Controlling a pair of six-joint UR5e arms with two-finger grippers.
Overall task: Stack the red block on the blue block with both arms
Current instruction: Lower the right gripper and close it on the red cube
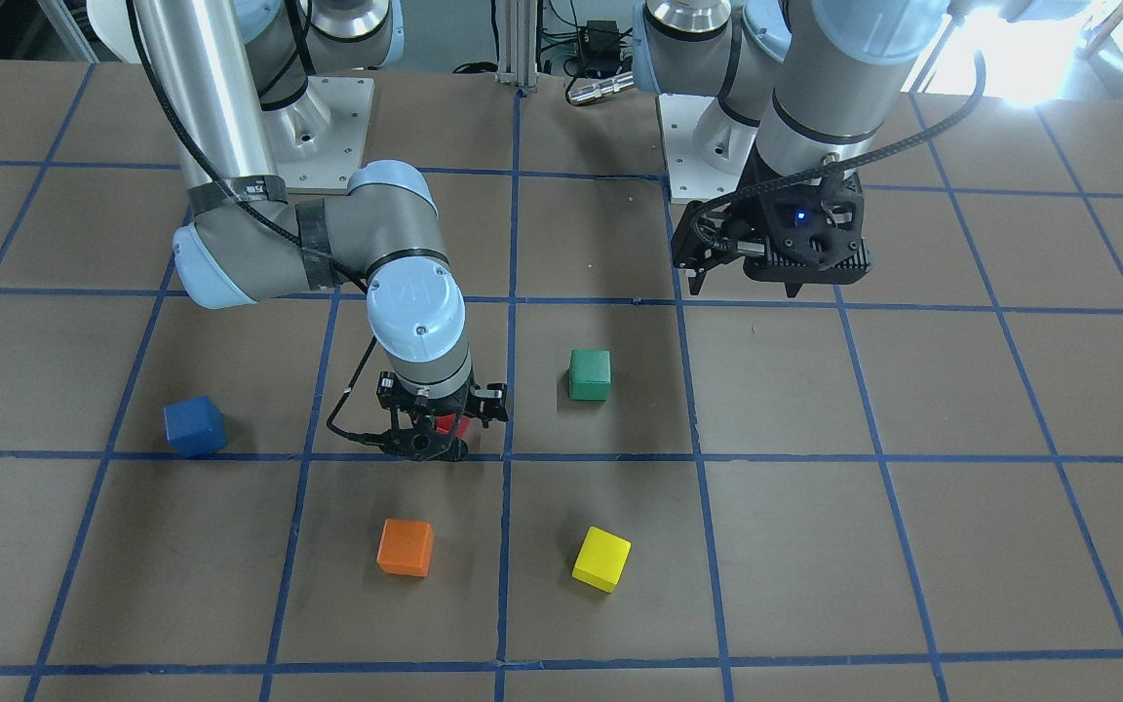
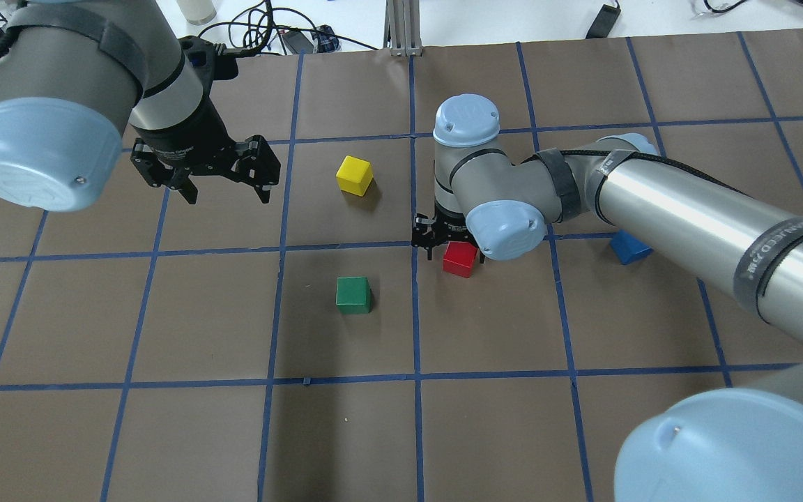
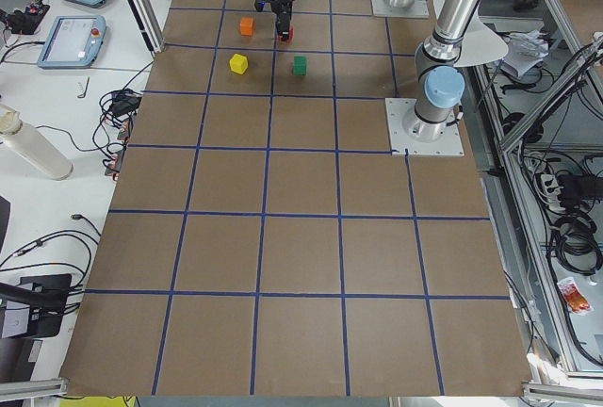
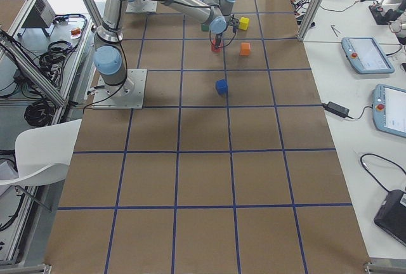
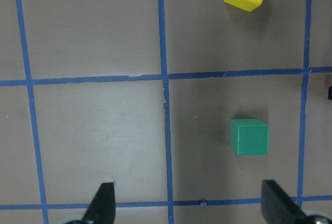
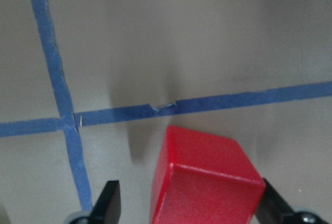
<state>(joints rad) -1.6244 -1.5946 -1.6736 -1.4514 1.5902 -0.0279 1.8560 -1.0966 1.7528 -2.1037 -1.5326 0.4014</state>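
Note:
The red block [image 2: 459,259] sits on the table near the middle. My right gripper [image 2: 452,245] is low over it and open. In the right wrist view the red block [image 6: 207,182] lies between the two fingers [image 6: 107,201], nearer the right one, with a gap on the left. The blue block [image 1: 195,426] rests on the table further out on my right, partly behind the right arm in the overhead view [image 2: 629,247]. My left gripper [image 2: 203,178] hangs open and empty above the table on my left; its fingertips [image 5: 102,203] frame bare table.
A green block [image 2: 353,295] lies beside the red one toward my left. A yellow block [image 2: 355,175] and an orange block [image 1: 405,547] lie on the far side. The table is brown with a blue tape grid.

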